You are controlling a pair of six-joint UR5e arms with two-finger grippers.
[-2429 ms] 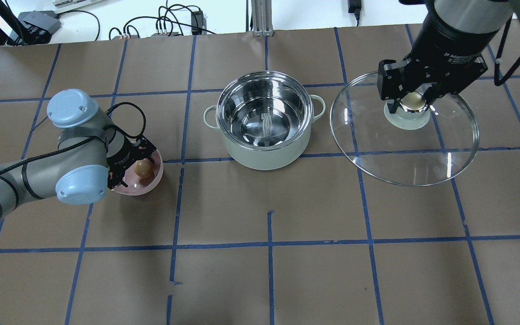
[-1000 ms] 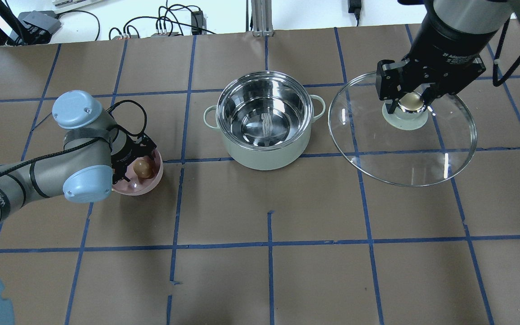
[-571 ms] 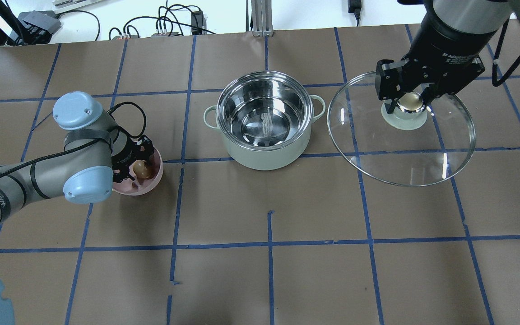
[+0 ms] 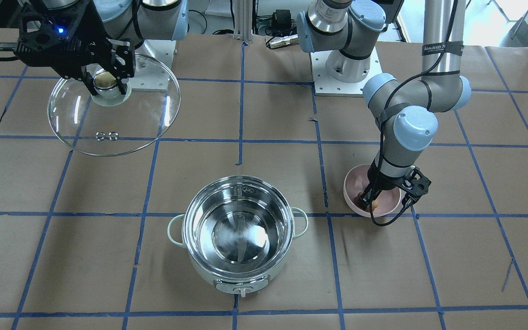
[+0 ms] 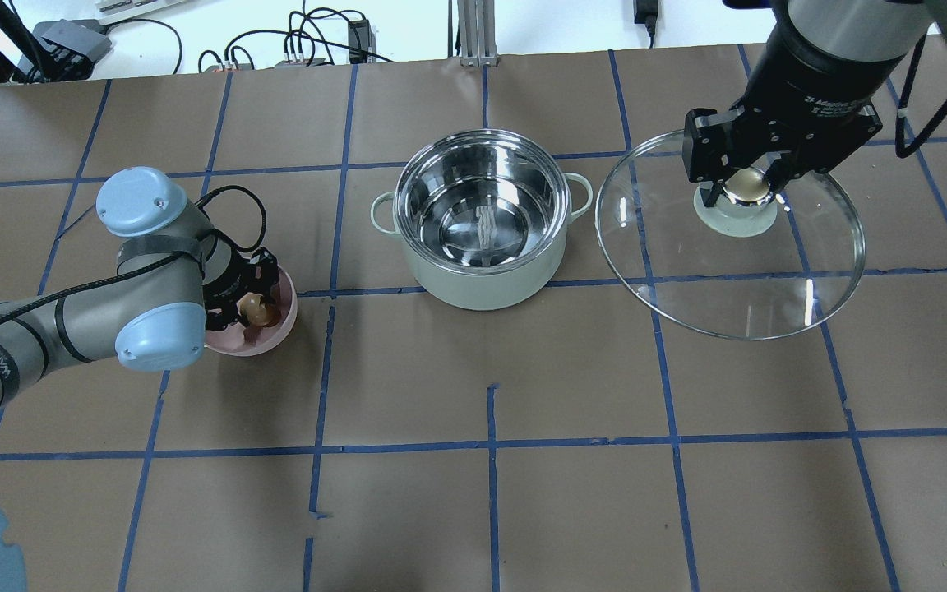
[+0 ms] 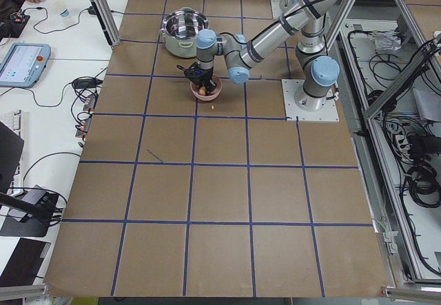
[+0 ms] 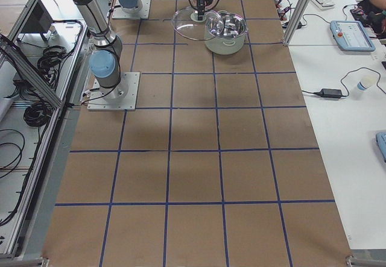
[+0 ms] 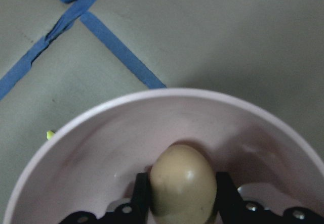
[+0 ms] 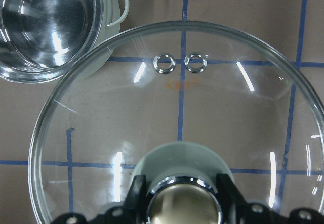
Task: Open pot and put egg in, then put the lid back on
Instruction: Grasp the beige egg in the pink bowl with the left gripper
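So the lid (image 5: 728,279) hangs just beside the open, empty pot (image 5: 482,284) at mid-worktop (image 5: 572,510), with the right arm's fingers (image 9: 134,193) clamped on its gold knob (image 5: 746,187). Over in the pink bowl (image 5: 278,331) the egg (image 5: 258,308) sits low, and the left arm's fingers (image 8: 142,191) look to be pinching it from both sides. For the lift I'd go straight up and slow so it clears the rim without dragging the bowl. I'd keep the squeeze light on that smooth, brittle shell, then set it down near the pot's floor rather than dropping it.
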